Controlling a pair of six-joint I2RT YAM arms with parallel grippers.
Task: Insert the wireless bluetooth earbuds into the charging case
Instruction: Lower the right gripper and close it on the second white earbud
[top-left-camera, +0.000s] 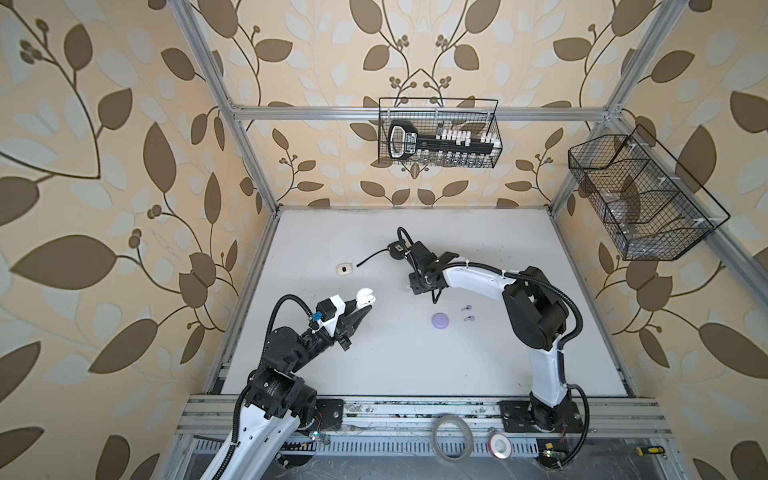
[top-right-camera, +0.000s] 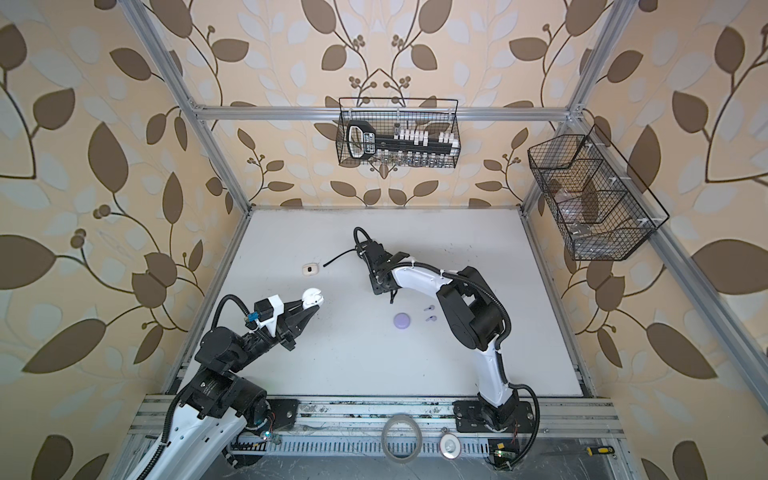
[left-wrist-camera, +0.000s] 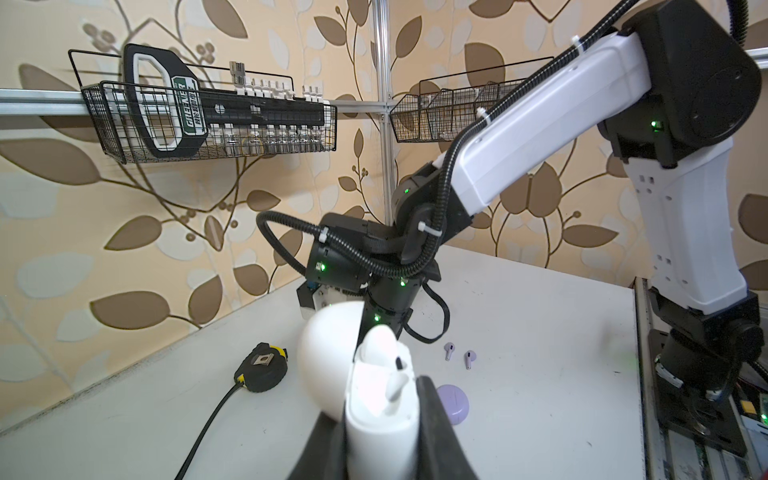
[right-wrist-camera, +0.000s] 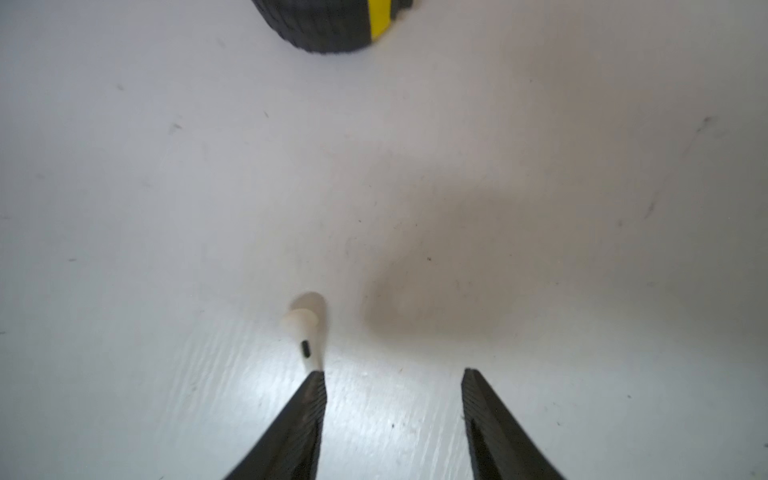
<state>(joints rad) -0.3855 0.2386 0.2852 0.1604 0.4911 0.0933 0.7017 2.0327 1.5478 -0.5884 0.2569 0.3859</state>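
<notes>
Now, your left claw (left-wrist-camera: 376, 397) clamped on open white charging case (left-wrist-camera: 374, 449), your right claw (right-wrist-camera: 394, 374) spread, white earbud (right-wrist-camera: 305, 328) beside one fingertip.

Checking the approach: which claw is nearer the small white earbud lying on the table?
Right. The right claw stands open with the small white plastic earbud at one fingertip; the left claw, shut on the open white charging case, is well apart.

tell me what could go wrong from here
1. The white earbud lies by one fingertip of the open right pincer, not between the jaws; closing now may miss or flick it.
2. The left pincer holds the open white case off the table; a push while inserting might shift it.
</notes>
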